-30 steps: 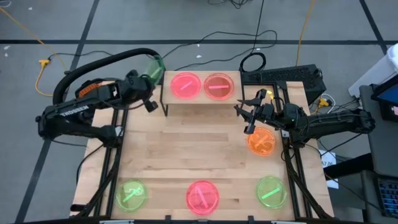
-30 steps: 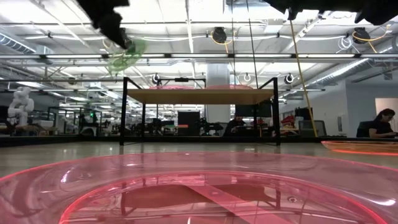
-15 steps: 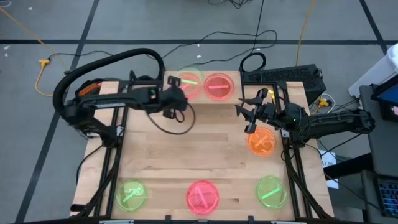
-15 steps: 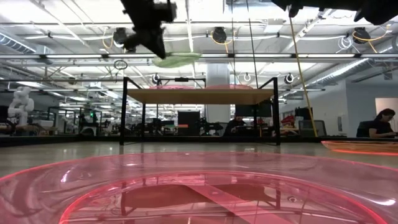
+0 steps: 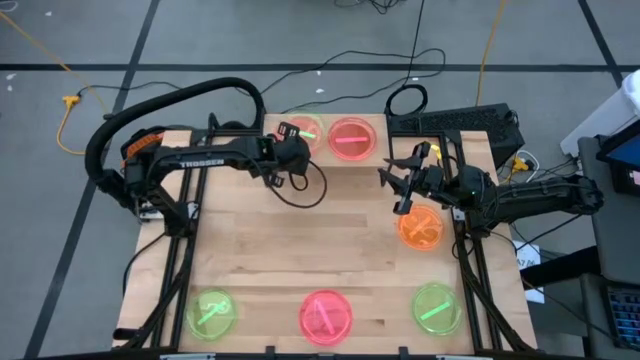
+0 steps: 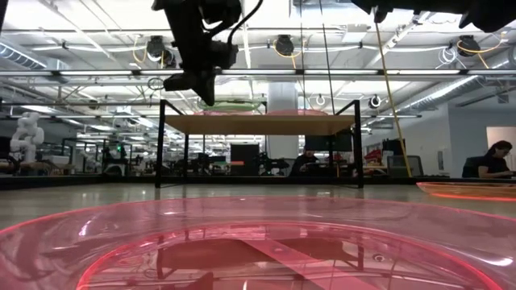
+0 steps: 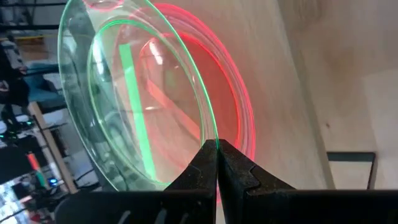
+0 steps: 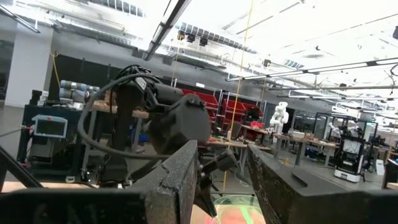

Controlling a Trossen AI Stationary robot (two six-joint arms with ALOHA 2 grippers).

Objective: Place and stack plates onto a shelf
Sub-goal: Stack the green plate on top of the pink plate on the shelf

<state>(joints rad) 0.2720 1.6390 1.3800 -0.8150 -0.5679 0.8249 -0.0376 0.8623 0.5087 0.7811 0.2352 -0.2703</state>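
Note:
My left gripper [image 5: 291, 152] reaches over the shelf's [image 5: 322, 160] left half, shut on a green plate [image 5: 303, 129]. That plate sits just over a pink plate [image 7: 239, 118] lying on the shelf board; whether they touch I cannot tell. A second pink plate [image 5: 350, 138] lies on the shelf's right half. In the low view the green plate [image 6: 235, 105] hovers close above the board [image 6: 262, 123]. My right gripper [image 5: 398, 188] is open and waits above an orange plate [image 5: 421, 228] at the table's right side. My left gripper pinches the green plate's rim [image 7: 210, 138] between its two shut fingers [image 7: 239, 177], at the plate's near-left edge. The fingers slant down from the table's left and near side. The plate is held nearly level, low over the pink plate on the shelf.
On the tabletop's near edge lie a green plate [image 5: 212, 312], a pink plate [image 5: 325, 315] and another green plate [image 5: 435, 307]. The shelf's black legs [image 6: 159, 149] stand at the far edge. A loose cable [image 5: 300, 190] hangs from the left arm. A person [image 6: 493, 159] sits far off in the room.
My left gripper has swung from the table's far left corner toward the right, over the shelf's left half, then come down. The green plate it carries has turned from steeply tilted to nearly level and now sits low over the left pink plate.

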